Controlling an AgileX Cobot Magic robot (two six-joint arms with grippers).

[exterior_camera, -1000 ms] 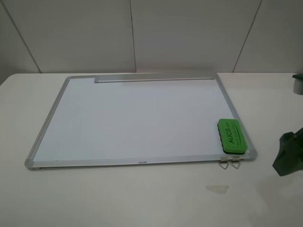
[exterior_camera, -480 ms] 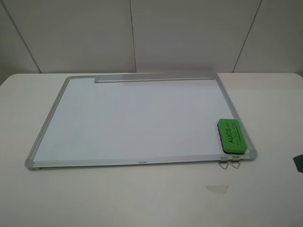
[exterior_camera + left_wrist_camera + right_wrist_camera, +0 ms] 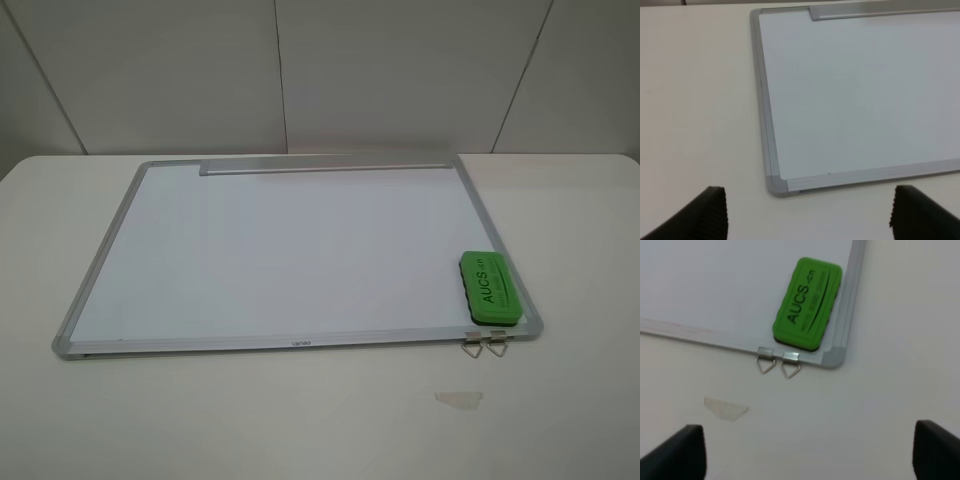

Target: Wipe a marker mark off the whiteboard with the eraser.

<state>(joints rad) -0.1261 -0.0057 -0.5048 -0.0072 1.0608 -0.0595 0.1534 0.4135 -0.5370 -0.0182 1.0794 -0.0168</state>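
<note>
1. The eraser [image 3: 808,304] lies flat in the whiteboard's [image 3: 280,250] near right corner, just above two metal clips [image 3: 778,363]
2. Your right end effector [image 3: 807,452] is wide open and empty; lower it astride the eraser
3. No marker mark shows, so find it before sweeping

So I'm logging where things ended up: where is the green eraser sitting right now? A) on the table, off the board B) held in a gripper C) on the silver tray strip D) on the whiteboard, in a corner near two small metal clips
D: the eraser lies on the whiteboard in its corner, just inside the frame by the metal clips, with no gripper touching it.
</note>
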